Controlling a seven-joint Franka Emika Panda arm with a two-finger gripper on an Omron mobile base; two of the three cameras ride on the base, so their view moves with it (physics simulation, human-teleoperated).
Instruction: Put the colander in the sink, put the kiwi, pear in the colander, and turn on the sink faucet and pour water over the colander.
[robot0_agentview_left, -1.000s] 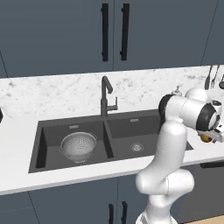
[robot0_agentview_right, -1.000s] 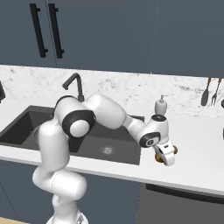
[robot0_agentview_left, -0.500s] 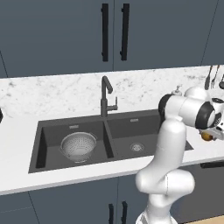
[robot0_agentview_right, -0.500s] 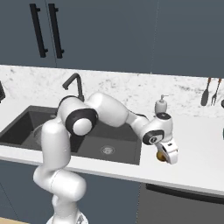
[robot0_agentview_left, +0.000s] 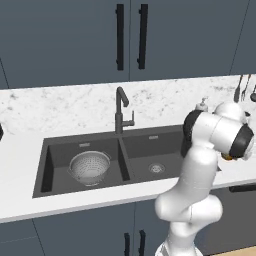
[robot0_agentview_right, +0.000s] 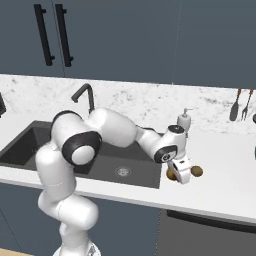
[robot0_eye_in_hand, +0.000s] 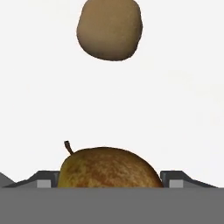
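On the white surface (robot0_agentview_right: 220, 170) right of the sink (robot0_agentview_left: 135, 145), we see the pear (robot0_eye_in_hand: 109, 168), lower half cut off, between spread jaws of the gripper (robot0_agentview_right: 181, 175); contact unclear. Kiwi (robot0_eye_in_hand: 110, 28) lies just beyond.

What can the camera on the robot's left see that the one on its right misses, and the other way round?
Left base view: the round silver-grey perforated metal colander in the left basin. Right base view: the robot's hand lowered at the golden yellow-orange pear, with the small brown oval kiwi beside it on the white counter. Both: the dark grey double-basin sink, tall dark faucet and white soap dispenser.
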